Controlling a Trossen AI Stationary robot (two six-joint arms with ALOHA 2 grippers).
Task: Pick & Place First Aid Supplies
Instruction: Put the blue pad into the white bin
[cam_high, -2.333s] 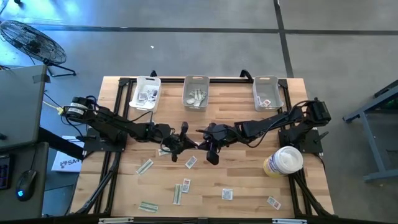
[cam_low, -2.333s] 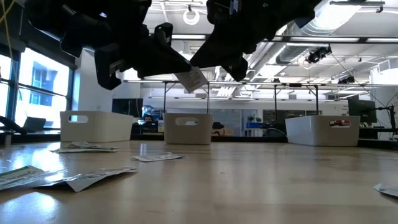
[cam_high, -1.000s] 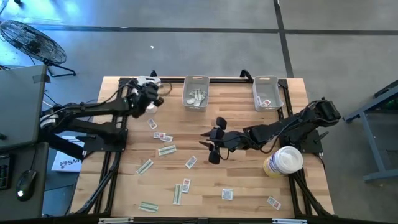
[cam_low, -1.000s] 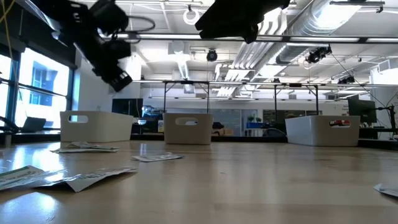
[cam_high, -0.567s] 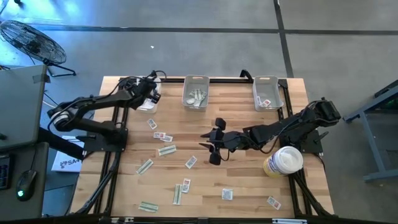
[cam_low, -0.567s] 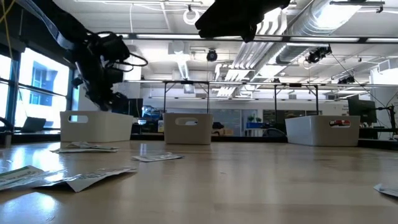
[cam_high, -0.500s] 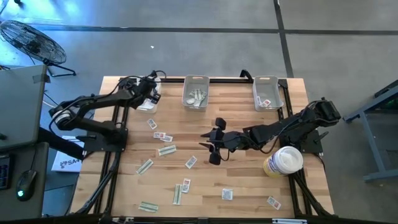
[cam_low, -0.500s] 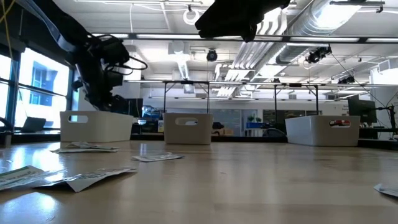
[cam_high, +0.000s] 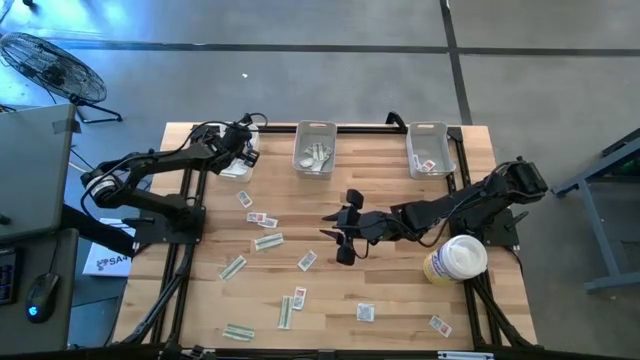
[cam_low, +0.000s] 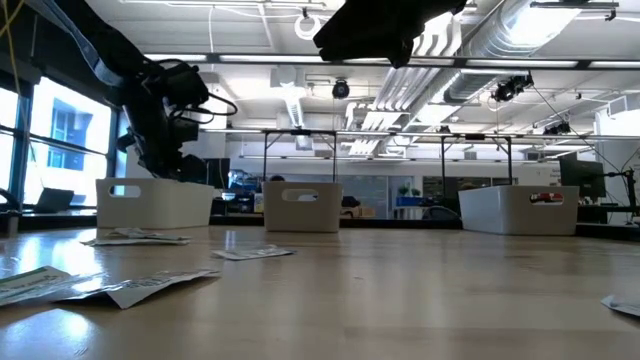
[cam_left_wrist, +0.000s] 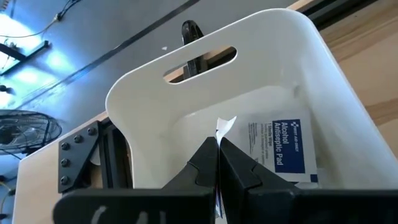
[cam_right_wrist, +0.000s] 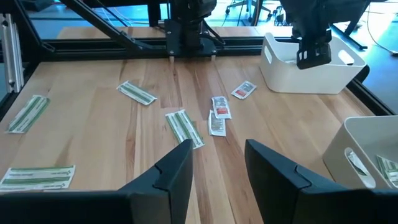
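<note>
My left gripper (cam_high: 243, 152) hangs over the white left bin (cam_high: 228, 165) at the table's far left, shut on a thin white packet (cam_left_wrist: 226, 124) that shows edge-on in the left wrist view. A blue-marked packet (cam_left_wrist: 287, 147) lies on that bin's floor. My right gripper (cam_high: 340, 238) stands open above the middle of the table with nothing between its fingers (cam_right_wrist: 177, 169). Loose first aid supplies, white squarish packets (cam_high: 262, 220) and pale green strips (cam_high: 268, 241), lie flat on the wood. My left gripper pinches the white packet between its two fingers. Only a corner (cam_left_wrist: 227, 122) sticks out past the fingertips (cam_left_wrist: 202, 155). The fingers slant downward into the bin's opening. The packet is clear of the bin's floor.
A middle bin (cam_high: 315, 150) and a right bin (cam_high: 430, 150) stand along the far edge, both holding packets. A big white-and-yellow tub (cam_high: 456, 260) stands near the right arm's base. More packets (cam_high: 365, 313) and strips (cam_high: 239, 332) lie toward the near edge.
My left gripper has swung over the left bin and sunk toward it, tipping its fingers downward, and it has stayed shut. Over the last half second it has hardly moved.
</note>
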